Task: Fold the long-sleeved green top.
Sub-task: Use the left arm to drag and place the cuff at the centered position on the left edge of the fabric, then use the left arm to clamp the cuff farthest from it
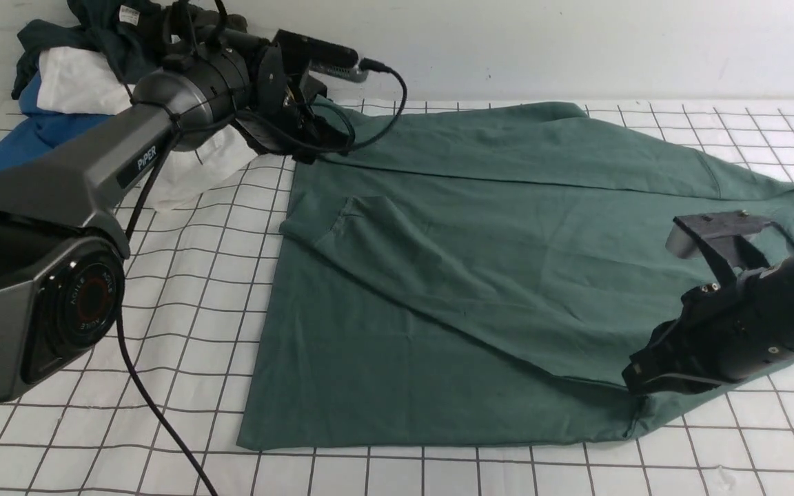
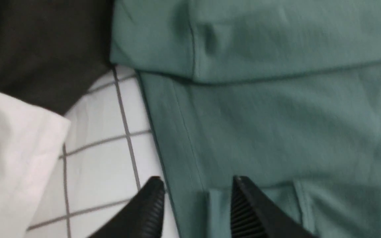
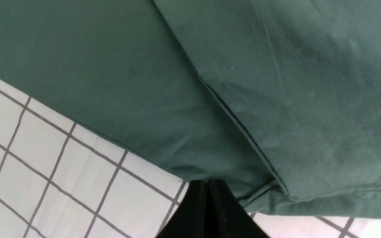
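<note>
In the front view the left jaws are hidden behind their own wrist and cables. The tips of the right jaws are lost under their housing, at the shoulder of the green long-sleeved top (image 1: pixel 480 275). Past the right jaws, the picture's edge cuts the top off. The right wrist view shows only the tips, pressed together at that shoulder; whether cloth is caught between them cannot be told. The left wrist view is blurred, and beyond the left jaws the edge crops a dark garment (image 2: pixel 41 46) and a white cloth (image 2: pixel 12 148).
</note>
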Robot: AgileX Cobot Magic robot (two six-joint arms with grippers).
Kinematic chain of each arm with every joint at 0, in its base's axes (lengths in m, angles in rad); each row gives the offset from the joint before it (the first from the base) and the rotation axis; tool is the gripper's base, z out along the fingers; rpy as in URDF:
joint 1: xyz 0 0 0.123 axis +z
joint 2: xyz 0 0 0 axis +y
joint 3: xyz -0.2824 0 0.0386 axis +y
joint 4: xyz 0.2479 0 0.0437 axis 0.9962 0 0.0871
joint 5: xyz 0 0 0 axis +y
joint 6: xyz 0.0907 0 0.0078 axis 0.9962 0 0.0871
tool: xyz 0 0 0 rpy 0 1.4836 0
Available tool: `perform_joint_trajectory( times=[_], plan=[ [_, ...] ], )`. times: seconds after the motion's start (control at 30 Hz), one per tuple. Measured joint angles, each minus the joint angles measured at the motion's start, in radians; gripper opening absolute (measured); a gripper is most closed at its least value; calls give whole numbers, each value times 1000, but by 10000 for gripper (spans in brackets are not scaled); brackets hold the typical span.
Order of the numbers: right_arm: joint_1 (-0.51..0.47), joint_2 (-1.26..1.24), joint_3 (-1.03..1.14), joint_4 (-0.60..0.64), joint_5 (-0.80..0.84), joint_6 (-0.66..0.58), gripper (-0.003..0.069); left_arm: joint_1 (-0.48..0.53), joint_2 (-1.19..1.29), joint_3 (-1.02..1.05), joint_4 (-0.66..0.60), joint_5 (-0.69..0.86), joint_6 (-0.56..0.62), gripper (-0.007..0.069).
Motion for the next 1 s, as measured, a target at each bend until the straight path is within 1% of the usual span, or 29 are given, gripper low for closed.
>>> perform_joint_trajectory(
  times=[0.03,0.07,0.1,0.17,0.2,0.3,0.4,0.5,0.53,0.6,0.63,0.67,0.7,0.77,0.93,1.0],
  plan=[
    [0,26,0,23,0,-23,-10,20,36,-79,-27,0,-15,370],
    [0,26,0,26,0,-26,-10,20,41,-79,-31,1,-16,375],
    [0,56,0,55,1,-53,-10,45,91,-168,-66,9,-22,417],
    [0,68,0,72,3,-73,-10,59,118,-217,-90,15,-23,427],
    [0,85,0,91,10,-91,-10,76,164,-270,-123,28,-24,433],
    [0,108,0,128,20,-123,-10,102,219,-330,-177,35,-24,435],
    [0,132,-1,194,37,-191,-10,137,299,-391,-279,44,-25,437],
    [0,146,-1,243,56,-250,-10,143,326,-399,-308,20,-24,437],
    [0,146,-1,246,57,-250,-10,143,326,-399,-310,17,-24,437],
    [0,161,-1,300,64,-306,-10,142,334,-404,-321,-45,-13,437],
    [0,163,-1,300,64,-310,-10,141,334,-403,-321,-51,-13,437],
    [0,180,-1,339,65,-346,-10,136,335,-405,-326,-111,2,437],
    [0,180,-1,344,65,-351,-10,136,335,-405,-327,-111,5,437],
    [0,224,-2,394,65,-402,-10,126,344,-408,-329,-204,28,437],
    [0,320,-4,432,68,-422,-10,113,383,-408,-330,-323,57,435],
    [0,327,-6,444,74,-425,-10,111,392,-408,-331,-341,63,428]
  ],
)
